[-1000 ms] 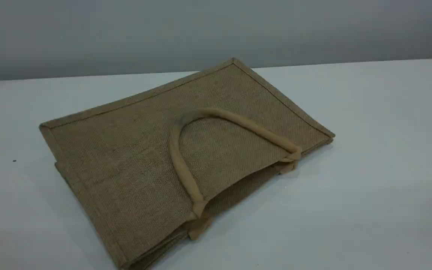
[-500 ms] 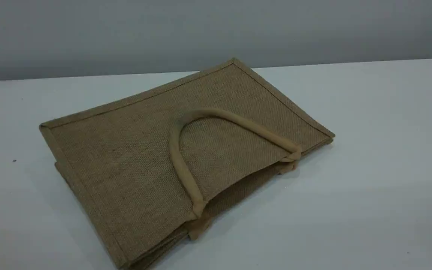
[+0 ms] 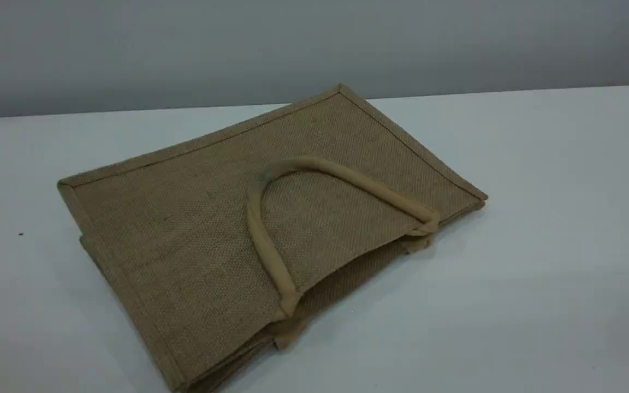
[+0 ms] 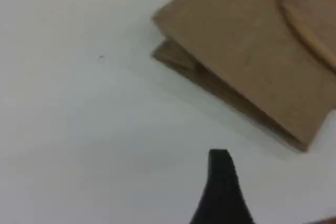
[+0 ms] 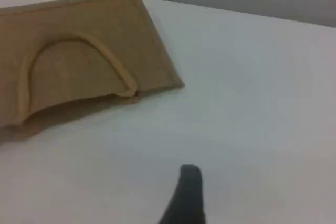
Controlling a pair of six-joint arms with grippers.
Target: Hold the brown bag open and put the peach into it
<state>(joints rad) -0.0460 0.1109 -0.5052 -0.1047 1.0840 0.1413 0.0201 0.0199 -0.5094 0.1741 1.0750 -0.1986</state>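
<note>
We see one brown bag (image 3: 205, 234) lying flat on the white bench (image 3: 538, 245), its mouth toward the near right side of the scene view and only slightly parted there. One tan handle (image 3: 342, 176) lies folded back as an arch on the upper face of the bag; of a second handle we make out only short tan ends (image 3: 287, 333) below the mouth edge.

No arm shows in the scene view. In the left wrist view, the left tool (image 4: 220, 182) shows a single dark fingertip above bare bench, and the bag (image 4: 252, 51) lies up and to the right of it, near but apart, with one corner closest. In the right wrist view, the right tool (image 5: 188, 190) likewise shows one dark fingertip over bare bench, and the bag (image 5: 79, 51) lies up and to the left, well apart, its handle arch (image 5: 105, 56) facing the camera. Both tools stand spread wide and hold nothing.

We cannot find the peach in any view.

Count: one bag, two tools.
</note>
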